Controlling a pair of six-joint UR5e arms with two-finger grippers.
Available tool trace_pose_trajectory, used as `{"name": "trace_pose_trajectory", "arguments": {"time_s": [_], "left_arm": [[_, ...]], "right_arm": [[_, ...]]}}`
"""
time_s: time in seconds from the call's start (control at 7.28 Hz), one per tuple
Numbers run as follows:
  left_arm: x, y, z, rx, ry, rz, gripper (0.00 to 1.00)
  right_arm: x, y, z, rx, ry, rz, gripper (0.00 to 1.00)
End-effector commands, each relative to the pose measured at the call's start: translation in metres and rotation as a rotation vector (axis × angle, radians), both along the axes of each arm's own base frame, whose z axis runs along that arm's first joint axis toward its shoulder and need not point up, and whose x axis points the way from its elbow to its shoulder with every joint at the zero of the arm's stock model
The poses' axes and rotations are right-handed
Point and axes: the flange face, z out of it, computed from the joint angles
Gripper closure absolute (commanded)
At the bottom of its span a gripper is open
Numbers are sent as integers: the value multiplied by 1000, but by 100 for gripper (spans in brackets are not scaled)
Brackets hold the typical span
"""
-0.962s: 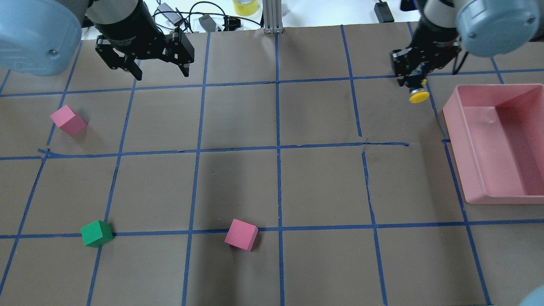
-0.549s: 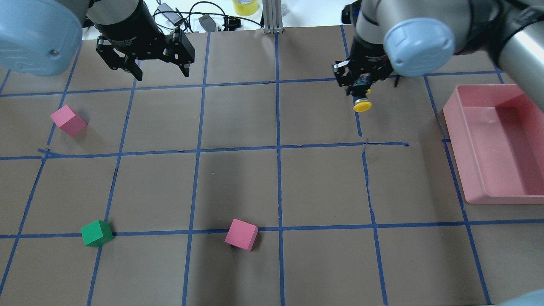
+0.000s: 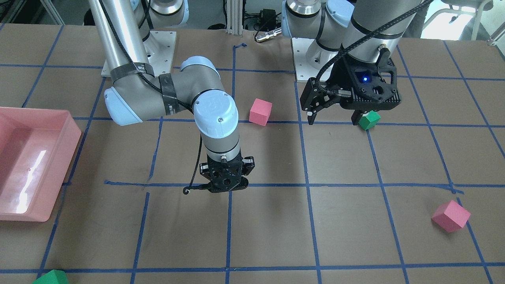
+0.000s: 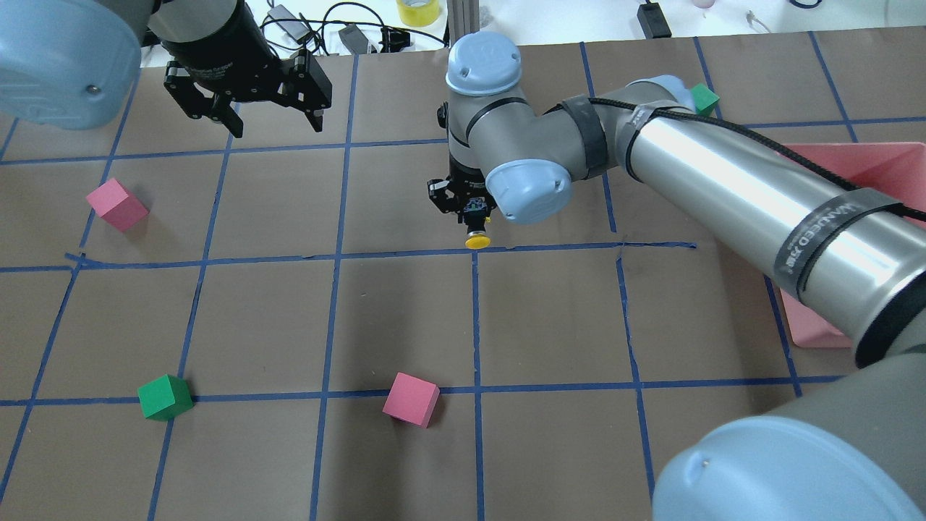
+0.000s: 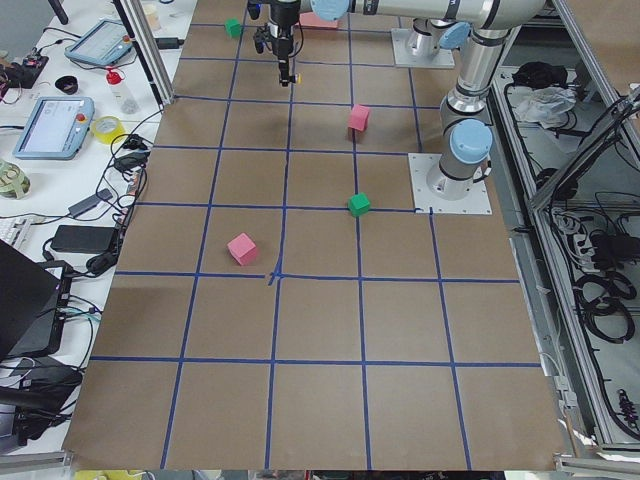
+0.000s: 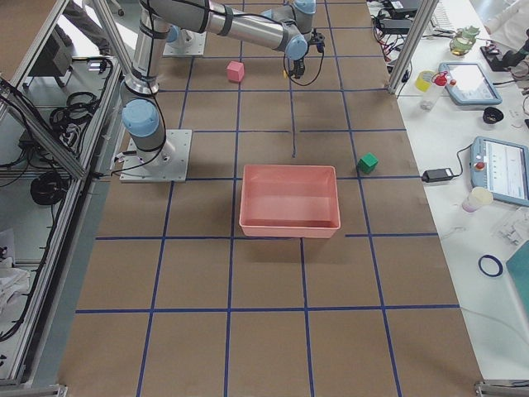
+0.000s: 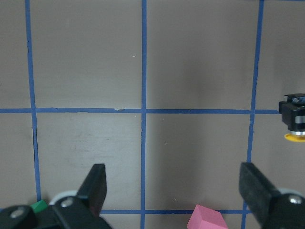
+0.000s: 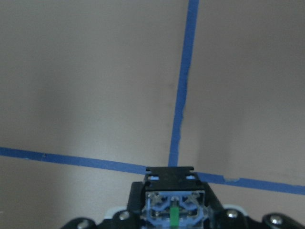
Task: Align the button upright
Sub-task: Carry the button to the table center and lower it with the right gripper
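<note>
My right gripper points straight down over the middle of the table and is shut on the button. The button hangs below the jaws with its yellow cap down, just above a crossing of blue tape lines. The right wrist view shows the button's black rear end with its terminals. The left wrist view shows the yellow cap at the right edge. My left gripper is open and empty, high over the far left of the table. It also shows in the front-facing view.
A pink tray stands at the right, partly behind my right arm. Pink cubes and green cubes lie scattered on the taped brown table. Cables and a tape roll lie beyond the far edge.
My right arm has swung left with the button, from near the pink tray to the table's middle, and come nearer. The left arm has not moved.
</note>
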Motion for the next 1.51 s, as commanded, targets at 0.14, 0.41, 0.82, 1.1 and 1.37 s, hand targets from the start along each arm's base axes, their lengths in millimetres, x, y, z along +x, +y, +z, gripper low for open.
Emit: {"name": "trace_pose_trajectory", "arguments": {"time_s": [0.14,0.41,0.82,1.1,1.37], "left_arm": [[0,0,0,-1,-1,-3,0],[0,0,0,1,-1,-3,0],[0,0,0,-1,0,-2,0],[0,0,-1,3,1,-2,0],[0,0,-1,2,-1,-2,0]], "right_arm": [[21,4,-40,-1,6,2,100],[18,11,-46,11,11,5,100],[16,19,-54,33,12,8,76],[16,20,-45,21,2,10,23],[15,22,-34,13,-3,13,0]]}}
